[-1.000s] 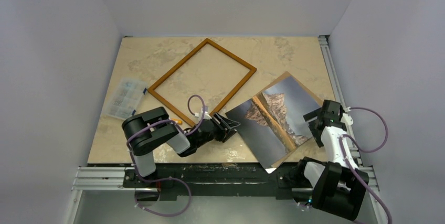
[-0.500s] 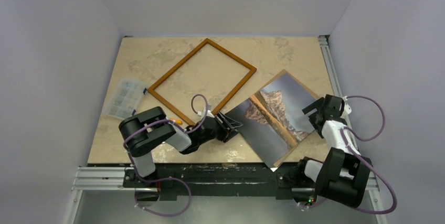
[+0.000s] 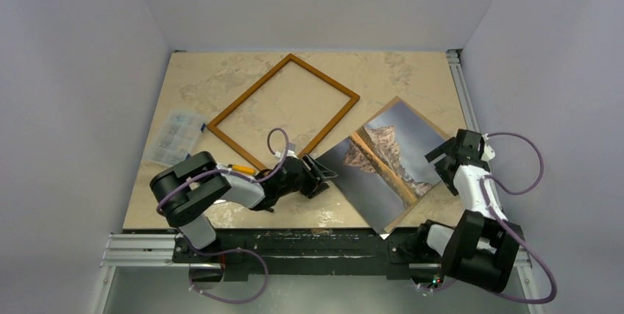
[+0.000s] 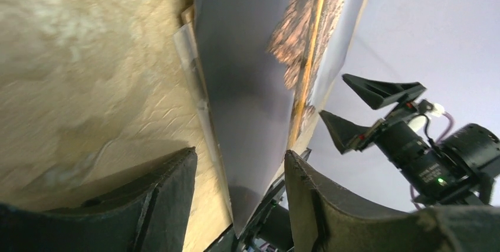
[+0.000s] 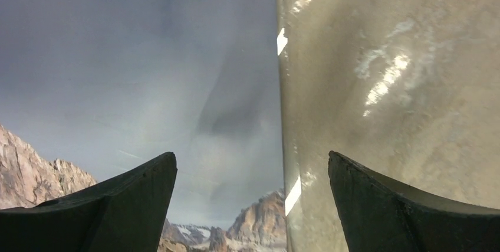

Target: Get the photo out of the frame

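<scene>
The photo, a mountain print, lies face up at the table's front right, apart from the frame. The orange-brown wooden frame lies flat and holds nothing at mid-back. My left gripper is open, low on the table, with its jaws at the photo's left corner. In the left wrist view the photo runs away from between the fingers. My right gripper is open above the photo's right edge. In the right wrist view the print's sky fills the left half.
A clear plastic compartment box sits at the table's left edge. A clear sheet's edge sticks out beside the photo's near side. A metal rail runs along the table's right edge. Grey walls enclose the table.
The right gripper moved a little back and left over the photo's edge, and the photo shifted slightly. The left arm's elbow swung left while its gripper stayed at the photo's corner.
</scene>
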`<state>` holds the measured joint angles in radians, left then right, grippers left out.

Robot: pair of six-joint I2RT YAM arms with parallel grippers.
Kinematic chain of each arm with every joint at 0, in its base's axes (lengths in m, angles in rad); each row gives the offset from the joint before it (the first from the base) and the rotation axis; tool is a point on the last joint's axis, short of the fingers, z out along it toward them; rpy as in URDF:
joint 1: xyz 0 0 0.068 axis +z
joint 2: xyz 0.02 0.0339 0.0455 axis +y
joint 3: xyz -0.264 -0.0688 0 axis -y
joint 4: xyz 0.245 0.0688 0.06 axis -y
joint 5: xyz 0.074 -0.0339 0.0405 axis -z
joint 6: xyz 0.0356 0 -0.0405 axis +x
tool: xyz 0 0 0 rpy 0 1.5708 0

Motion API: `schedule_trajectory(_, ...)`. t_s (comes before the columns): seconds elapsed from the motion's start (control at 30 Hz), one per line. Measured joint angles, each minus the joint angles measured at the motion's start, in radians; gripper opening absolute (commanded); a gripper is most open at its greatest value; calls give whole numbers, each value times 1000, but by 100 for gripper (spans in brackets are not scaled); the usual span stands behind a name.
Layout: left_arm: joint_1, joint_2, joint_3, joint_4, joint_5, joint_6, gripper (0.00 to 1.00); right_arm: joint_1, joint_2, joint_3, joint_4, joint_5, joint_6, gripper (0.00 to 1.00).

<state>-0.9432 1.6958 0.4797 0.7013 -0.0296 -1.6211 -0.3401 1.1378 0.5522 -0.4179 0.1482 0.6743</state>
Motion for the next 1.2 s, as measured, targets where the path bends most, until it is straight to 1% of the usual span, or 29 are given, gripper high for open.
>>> schedule_trajectory(0.07,6,-44,-6,-68,5,18,56,4,-35,19,-60,28,4,99)
schedule_trajectory(0.2,19,-159,-30,-214,15,71,58,31,-159,75,-176,85,8,98)
schedule_trajectory(0.3,23,-273,-40,-337,18,126,58,89,-220,135,-239,100,14,98)
schedule_trajectory(0.4,26,-413,-39,-447,15,200,58,225,-211,200,-298,97,28,99)
schedule_trajectory(0.53,34,-599,6,-625,-5,345,58,518,-160,283,-375,125,71,99)
schedule_trajectory(0.6,47,-674,45,-697,-10,425,58,619,-156,304,-401,124,89,98)
schedule_trajectory(0.77,107,-840,191,-867,-6,651,58,810,-168,350,-441,121,123,99)
schedule_trajectory(0.87,126,-901,340,-989,-6,798,61,912,-204,419,-443,117,130,99)
schedule_trajectory(0.93,127,-927,444,-1045,-8,879,62,956,-229,455,-443,114,130,99)
schedule_trajectory(1.03,128,-962,620,-1126,-15,1004,65,981,-292,537,-440,108,128,99)
schedule_trajectory(1.2,129,-1036,814,-1203,-58,1164,71,983,-425,669,-422,94,99,99)
